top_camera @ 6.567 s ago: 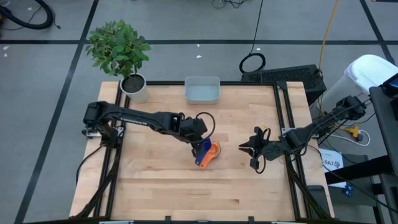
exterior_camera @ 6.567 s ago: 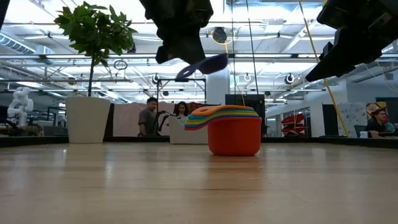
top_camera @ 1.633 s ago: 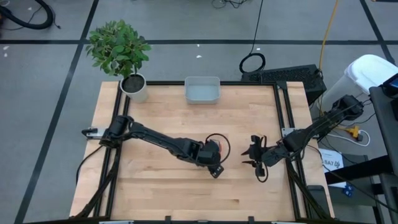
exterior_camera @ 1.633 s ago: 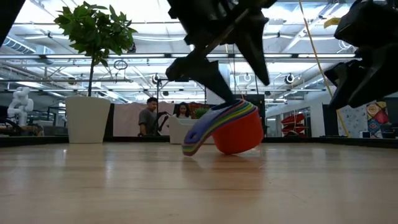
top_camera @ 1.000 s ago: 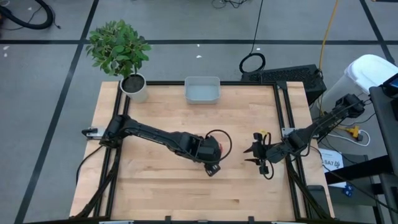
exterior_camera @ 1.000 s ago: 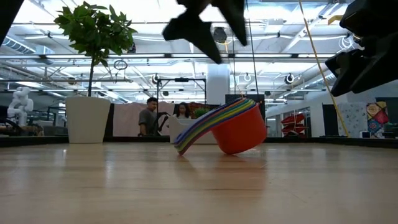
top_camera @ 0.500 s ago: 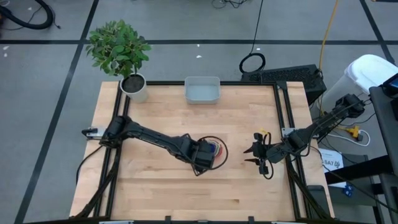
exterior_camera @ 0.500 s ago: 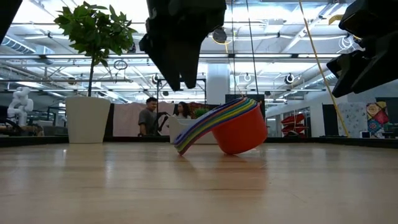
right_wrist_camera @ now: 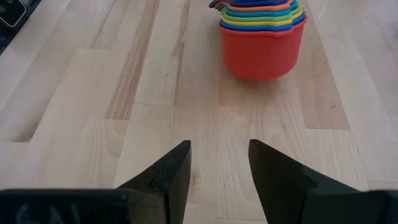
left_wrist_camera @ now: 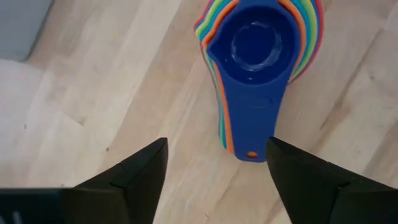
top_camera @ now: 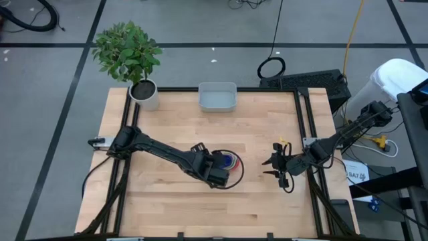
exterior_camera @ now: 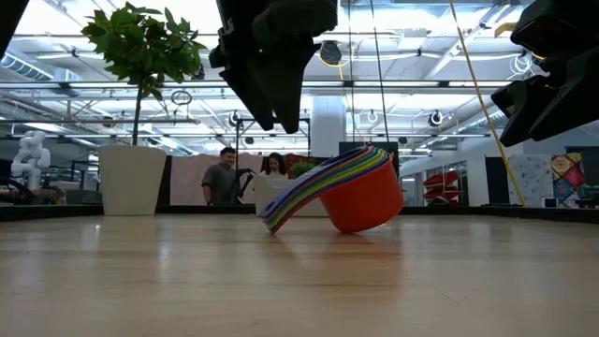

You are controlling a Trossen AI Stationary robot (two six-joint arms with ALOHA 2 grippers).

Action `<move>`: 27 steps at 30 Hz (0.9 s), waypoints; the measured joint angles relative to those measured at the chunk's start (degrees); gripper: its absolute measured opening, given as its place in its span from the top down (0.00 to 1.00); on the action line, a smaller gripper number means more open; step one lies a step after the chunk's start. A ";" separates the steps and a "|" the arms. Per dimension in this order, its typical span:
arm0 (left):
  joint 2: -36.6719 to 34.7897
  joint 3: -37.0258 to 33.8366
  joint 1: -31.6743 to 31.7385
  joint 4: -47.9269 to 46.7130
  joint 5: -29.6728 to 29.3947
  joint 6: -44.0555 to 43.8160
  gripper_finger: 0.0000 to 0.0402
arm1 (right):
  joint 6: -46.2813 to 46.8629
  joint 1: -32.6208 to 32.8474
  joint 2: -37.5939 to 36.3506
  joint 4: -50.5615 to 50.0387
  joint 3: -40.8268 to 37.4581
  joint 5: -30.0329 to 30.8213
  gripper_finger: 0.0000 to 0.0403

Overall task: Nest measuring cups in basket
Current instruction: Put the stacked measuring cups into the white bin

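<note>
The measuring cups (top_camera: pixel 230 161) stand nested in one stack on the table, dark blue innermost (left_wrist_camera: pixel 255 42), red outermost (right_wrist_camera: pixel 258 45). The stack (exterior_camera: pixel 348 192) is tilted, resting on the red cup's bottom edge and on the handle ends (exterior_camera: pixel 271 225). My left gripper (left_wrist_camera: pixel 214 155) hangs open above the handles (left_wrist_camera: pixel 249 127), a finger on either side, touching nothing; it also shows from overhead (top_camera: pixel 218 174). My right gripper (right_wrist_camera: pixel 217 149) waits open to the stack's right (top_camera: pixel 274 165). The basket (top_camera: pixel 217 97) stands at the far edge.
A potted plant in a round white pot (top_camera: pixel 146 94) stands at the far left corner. Bare wood lies between the stack and the basket. People sit in the room beyond the table's far edge (exterior_camera: pixel 223 176).
My left gripper has moved a little lower and toward the table's near edge. The stack has tipped onto its handle ends, where it was.
</note>
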 joint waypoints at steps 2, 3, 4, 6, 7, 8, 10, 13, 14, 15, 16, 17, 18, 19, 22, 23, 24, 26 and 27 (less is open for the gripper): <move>0.33 0.00 0.00 0.92 1.14 0.04 0.28 | 0.00 0.00 0.00 0.00 0.00 0.00 0.61; 0.51 -0.04 -0.02 1.45 1.68 0.20 0.27 | 0.00 0.00 0.00 0.00 0.00 0.00 0.61; 0.62 -0.40 -0.13 2.30 2.23 0.47 0.25 | 0.00 0.00 0.00 -0.01 0.00 0.00 0.61; 0.66 -2.16 -0.29 6.09 3.14 1.03 0.22 | 0.00 0.02 0.00 -0.10 0.00 -0.01 0.61; 0.69 -3.03 -0.41 7.50 3.52 1.05 0.21 | 0.00 0.00 0.02 -0.31 0.00 -0.02 0.61; 0.81 -3.77 -0.52 7.76 3.75 0.94 0.20 | 0.01 0.00 0.02 -0.58 0.00 -0.02 0.61; 0.90 -4.99 -0.72 7.46 3.84 0.74 0.20 | 0.05 0.01 0.00 -0.70 0.00 -0.02 0.61; 0.85 -6.69 -0.74 9.51 3.79 -0.06 0.20 | 0.04 0.00 0.02 -1.01 0.00 -0.02 0.61; 0.87 -6.88 -0.74 9.37 3.81 -0.06 0.21 | 0.04 0.02 0.02 -1.06 0.00 -0.02 0.61; 0.87 -6.96 -0.74 9.44 3.81 -0.02 0.22 | 0.04 0.01 0.02 -1.10 0.00 -0.04 0.61; 0.87 -7.08 -0.71 10.08 3.81 0.13 0.22 | 0.03 0.02 0.02 -1.09 0.00 -0.03 0.61; 0.83 -7.29 -0.63 10.90 3.76 0.20 0.23 | 0.03 0.00 0.02 -1.11 0.00 -0.02 0.61; 0.79 -7.77 -0.50 11.73 3.74 0.22 0.23 | 0.02 0.02 0.02 -1.14 0.00 -0.02 0.61; 0.81 -8.33 -0.42 12.34 3.79 0.36 0.24 | 0.02 0.02 0.02 -1.16 0.00 -0.04 0.61; 0.85 -9.47 -0.08 14.18 3.79 0.80 0.23 | 0.10 0.02 0.02 -1.26 0.00 -0.02 0.61; 0.83 -10.02 0.12 15.22 3.80 0.88 0.22 | 0.13 0.02 0.02 -1.26 0.00 -0.02 0.61; 0.79 -10.74 0.28 16.42 3.94 1.07 0.22 | 0.13 0.02 0.01 -1.27 0.00 -0.03 0.61; 0.85 -11.96 0.53 18.41 4.11 1.41 0.21 | 0.17 0.02 0.02 -1.26 0.00 -0.03 0.61; 0.85 -12.50 0.69 19.41 4.15 1.60 0.20 | 0.17 0.00 0.02 -1.26 0.00 -0.03 0.61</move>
